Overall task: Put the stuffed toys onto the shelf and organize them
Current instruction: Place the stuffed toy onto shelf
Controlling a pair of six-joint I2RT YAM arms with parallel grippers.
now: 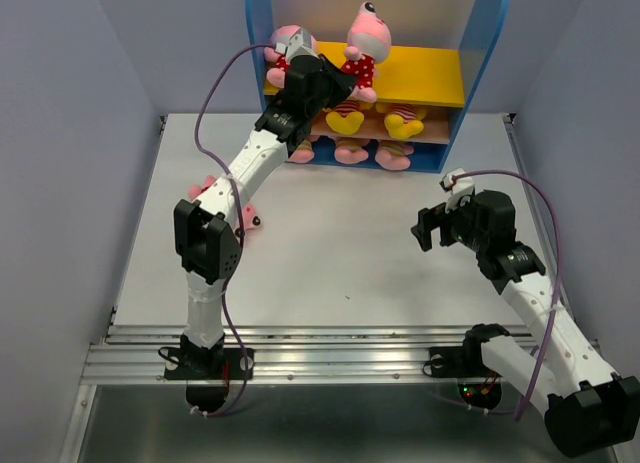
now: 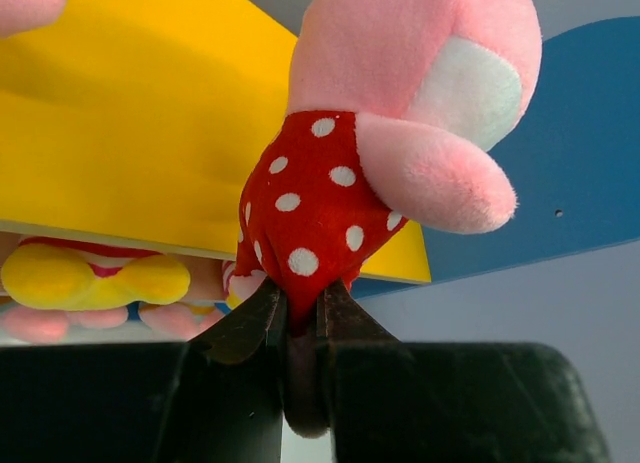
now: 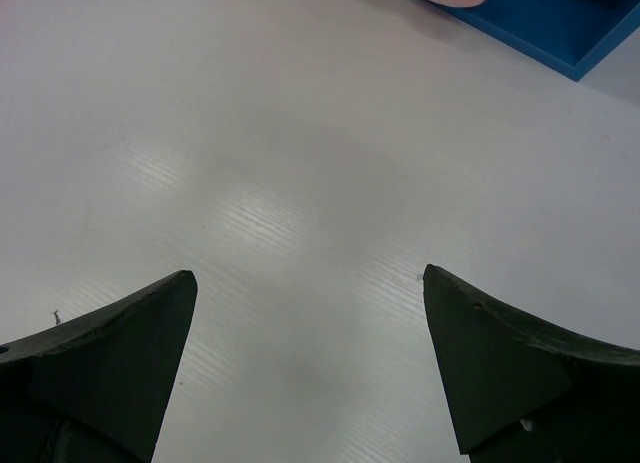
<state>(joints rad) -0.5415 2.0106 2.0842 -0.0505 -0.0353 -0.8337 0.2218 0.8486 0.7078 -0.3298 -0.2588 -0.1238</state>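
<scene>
The left claw [image 2: 298, 308] is clenched on the red white-dotted fabric of a pink pig [image 2: 400, 103], pinching it at the front edge of the yellow upper board [image 1: 430, 78] of the shelf [image 1: 482, 53]. The pig stands upright on that board, and a second dotted pig [image 1: 290, 45] sits just beside it to the left. Yellow-footed toys [image 1: 403, 121] fill the brown middle board, with more pink toys [image 1: 392, 157] on the blue base. Another pink toy [image 1: 207, 190] lies on the table [image 1: 350, 253], partly hidden behind the left arm. The right claw [image 3: 310, 283] hangs released above bare table, well apart from the shelf.
</scene>
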